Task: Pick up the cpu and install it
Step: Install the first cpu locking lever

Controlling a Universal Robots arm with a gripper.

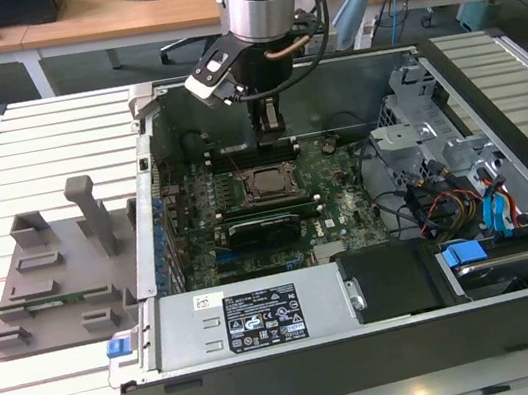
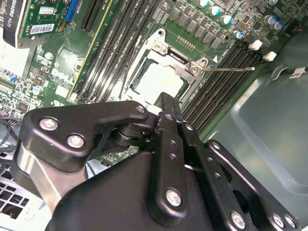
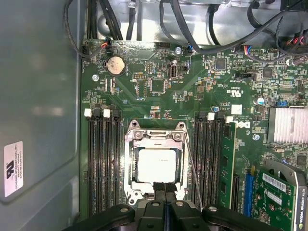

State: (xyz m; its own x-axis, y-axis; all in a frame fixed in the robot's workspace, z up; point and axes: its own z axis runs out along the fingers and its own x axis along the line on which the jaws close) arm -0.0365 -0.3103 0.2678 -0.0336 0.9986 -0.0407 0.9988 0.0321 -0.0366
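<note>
The cpu [image 3: 156,166], a flat square chip with a silver-grey top, lies inside the metal socket frame [image 3: 130,168] on the green motherboard [image 3: 144,86]. In the second wrist view the cpu [image 2: 159,82] shows pale just beyond the black fingers [image 2: 166,108]. My gripper [image 3: 165,186] hangs above the socket's edge, shut, with nothing between its fingers. In the exterior view the gripper [image 1: 274,133] hovers inside the open computer case, just behind the socket [image 1: 264,185]. The socket's thin wire lever [image 3: 192,173] lies along one side of the frame.
Memory slots [image 3: 103,163] flank the socket on both sides. An expansion card [image 1: 264,228] sits in front of it, then the power supply [image 1: 253,316]. Cables and drive bays [image 1: 479,212] fill the exterior view's right. A grey holder tray [image 1: 55,283] stands outside the case, on the left.
</note>
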